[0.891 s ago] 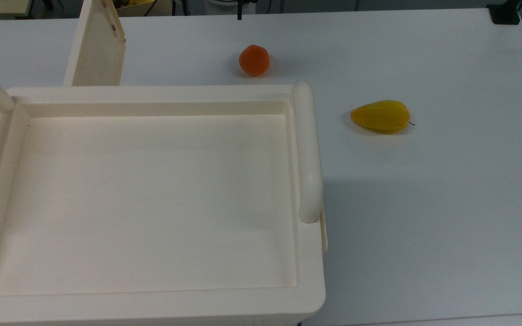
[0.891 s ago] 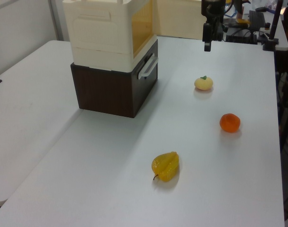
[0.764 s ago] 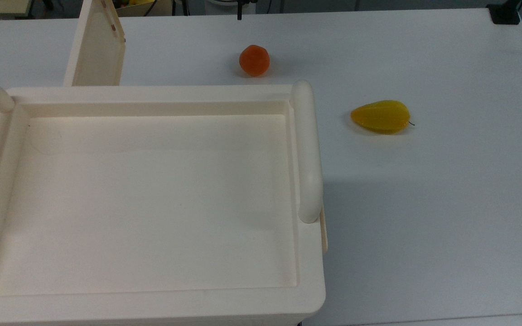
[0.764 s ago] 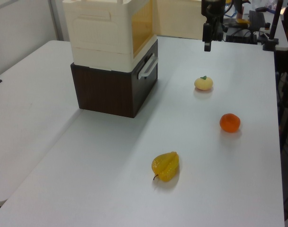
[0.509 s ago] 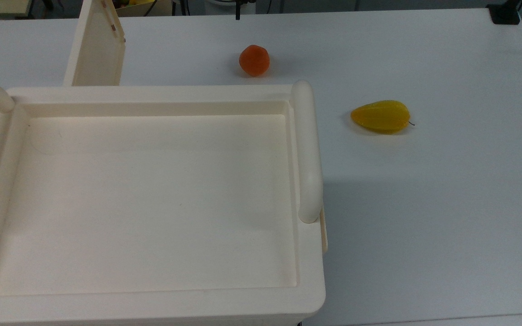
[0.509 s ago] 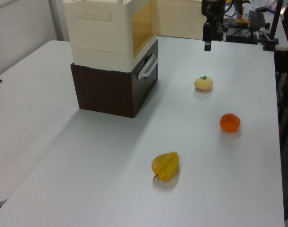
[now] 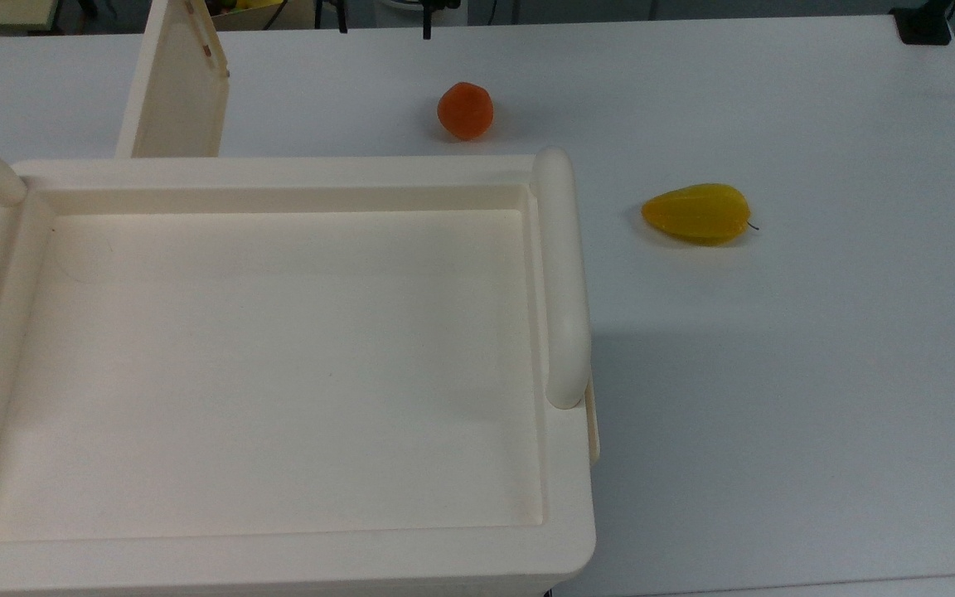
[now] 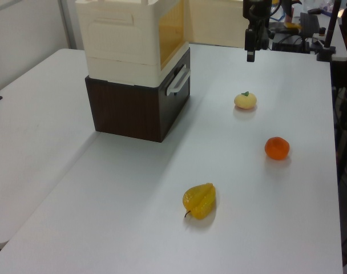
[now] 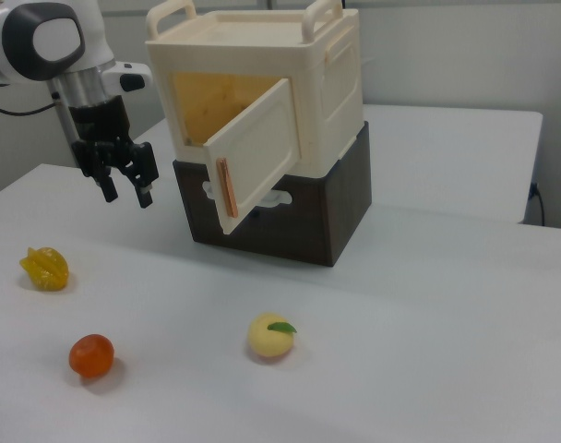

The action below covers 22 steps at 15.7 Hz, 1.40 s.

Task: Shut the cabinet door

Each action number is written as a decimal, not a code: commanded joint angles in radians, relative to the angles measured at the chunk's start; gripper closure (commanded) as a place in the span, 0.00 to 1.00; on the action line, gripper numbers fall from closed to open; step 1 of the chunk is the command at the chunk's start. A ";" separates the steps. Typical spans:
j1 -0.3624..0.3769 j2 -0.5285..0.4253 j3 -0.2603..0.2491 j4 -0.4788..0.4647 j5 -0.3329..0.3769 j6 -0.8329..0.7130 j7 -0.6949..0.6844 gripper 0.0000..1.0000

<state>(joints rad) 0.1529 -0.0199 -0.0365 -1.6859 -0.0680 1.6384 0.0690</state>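
Note:
The cream cabinet (image 9: 290,83) stands on a dark brown box (image 9: 290,217); its recessed top (image 7: 278,356) takes up much of the top view. The cabinet door (image 9: 262,152) hangs open, swung outward on its hinge, and appears as an upright panel (image 7: 175,91) at the top view's upper left. My gripper (image 9: 125,194) hovers above the table to the right view's left of the open door, apart from it, open with nothing between its fingers. It also hangs at the far end of the table (image 8: 250,51) in the left view.
An orange fruit (image 7: 465,109) lies near the cabinet's far edge, a yellow starfruit (image 7: 697,213) to the top view's right. A pale peach-like fruit (image 9: 271,336) sits in front of the door in the right view. The dark box has a white drawer handle (image 8: 178,80).
The gripper has closed slightly in place. The door and the fruits have not moved.

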 commanded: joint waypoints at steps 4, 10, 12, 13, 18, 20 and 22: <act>-0.001 -0.025 -0.003 -0.023 0.007 0.000 -0.037 1.00; -0.024 -0.029 -0.008 0.020 0.010 -0.012 -0.035 1.00; -0.042 -0.026 -0.008 0.063 0.016 -0.014 -0.034 1.00; -0.049 -0.026 -0.010 0.087 0.017 -0.017 -0.034 1.00; -0.064 -0.022 -0.066 0.230 0.024 -0.014 -0.041 1.00; -0.065 -0.021 -0.103 0.267 0.033 -0.011 -0.067 1.00; -0.073 -0.020 -0.146 0.278 0.050 0.000 -0.075 1.00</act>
<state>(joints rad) 0.0826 -0.0441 -0.1226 -1.4411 -0.0568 1.6384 0.0318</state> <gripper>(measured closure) 0.991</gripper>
